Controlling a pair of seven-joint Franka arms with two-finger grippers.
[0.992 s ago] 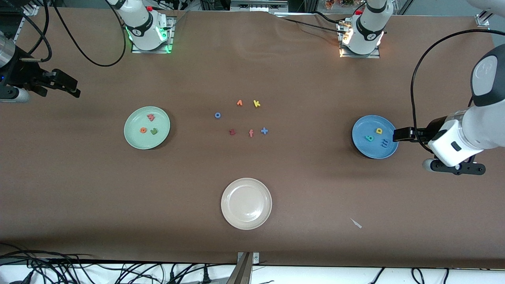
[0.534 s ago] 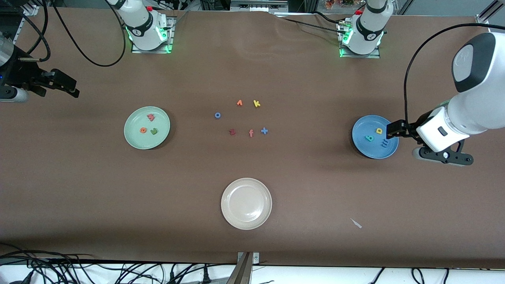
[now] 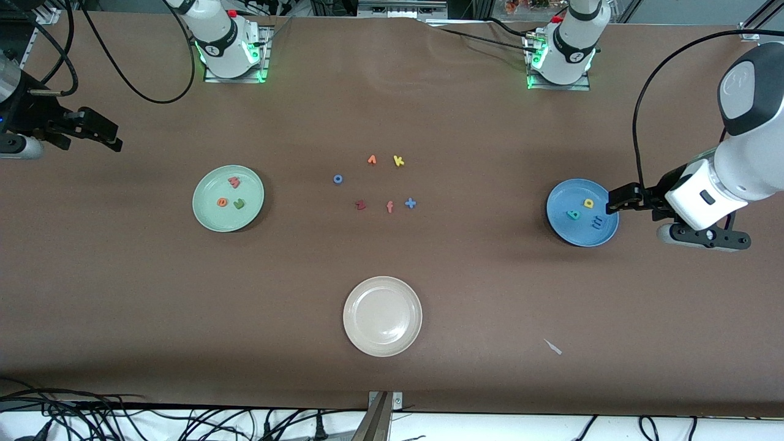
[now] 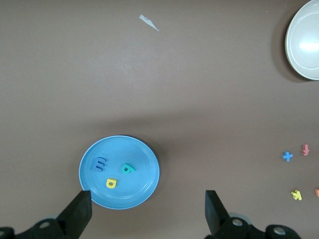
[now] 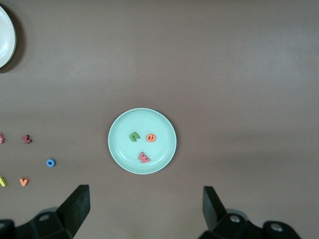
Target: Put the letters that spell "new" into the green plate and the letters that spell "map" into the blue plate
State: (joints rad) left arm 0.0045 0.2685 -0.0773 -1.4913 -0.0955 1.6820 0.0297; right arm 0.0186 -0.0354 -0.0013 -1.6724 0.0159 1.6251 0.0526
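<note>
The green plate (image 3: pixel 228 214) holds a green n (image 3: pixel 239 204), an orange e (image 3: pixel 222 201) and a coral w (image 3: pixel 234 182). The right wrist view looks down on this green plate (image 5: pixel 122 149) with its n (image 5: pixel 134 136), e (image 5: pixel 151 137) and w (image 5: pixel 144 158). On the blue plate (image 3: pixel 572 233) lie a yellow p (image 3: pixel 588 203), a teal a (image 3: pixel 574 214) and a blue m (image 3: pixel 596 224). My left gripper (image 3: pixel 615 201) (image 4: pixel 148 201) hangs open and empty over that plate's rim at the left arm's end. My right gripper (image 3: pixel 110 136) (image 5: pixel 144 196) waits open and empty over bare table at the right arm's end.
A cream-white plate (image 3: pixel 383 316) sits nearest the front camera. In the table's middle lie loose pieces: a blue ring o (image 3: pixel 337 179), an orange letter (image 3: pixel 372 160), a yellow k (image 3: pixel 399 161), a dark red z (image 3: pixel 361 205), an orange f (image 3: pixel 389 207) and a blue plus (image 3: pixel 410 203). A paper scrap (image 3: pixel 554 347) lies near the front.
The left arm swung in over the blue plate's edge, then drew back a little toward its own end of the table. The right arm held still and the letters stayed put.
</note>
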